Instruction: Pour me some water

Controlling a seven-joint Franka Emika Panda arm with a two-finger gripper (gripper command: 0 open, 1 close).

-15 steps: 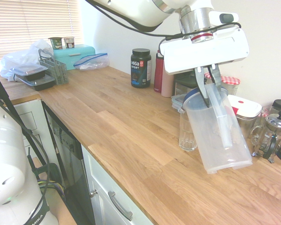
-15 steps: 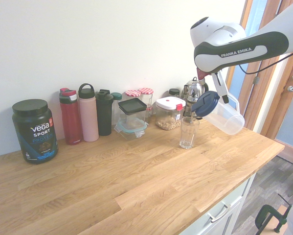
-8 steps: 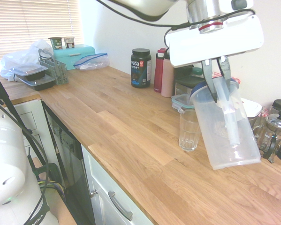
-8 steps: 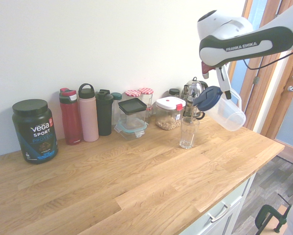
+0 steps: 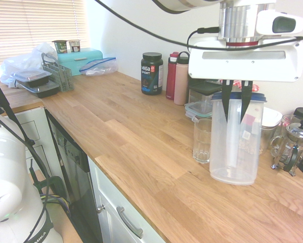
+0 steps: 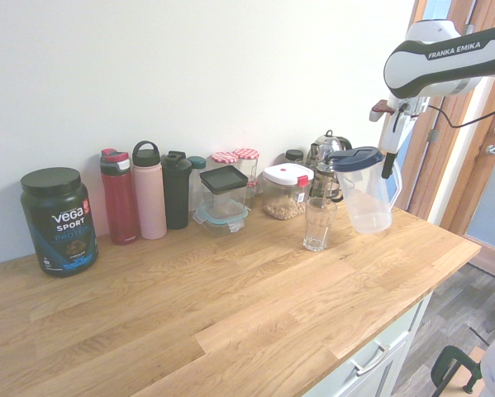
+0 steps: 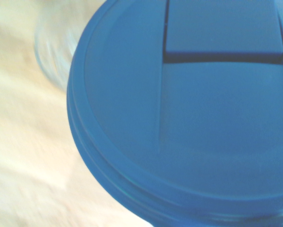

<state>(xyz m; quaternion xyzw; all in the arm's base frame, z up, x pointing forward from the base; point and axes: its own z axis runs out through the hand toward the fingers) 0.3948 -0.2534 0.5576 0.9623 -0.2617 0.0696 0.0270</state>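
Upright pitcher (image 5: 235,142) in closed hand (image 5: 236,104), beside glass (image 5: 202,140)

The pitcher (image 5: 234,139), tilted over the glass (image 5: 202,140) a second ago, now hangs upright beside it. The tool (image 5: 236,104) has swung back level, its fingers closed on the pitcher's handle.

Hand (image 5: 236,101) vertical, fingers clamped.
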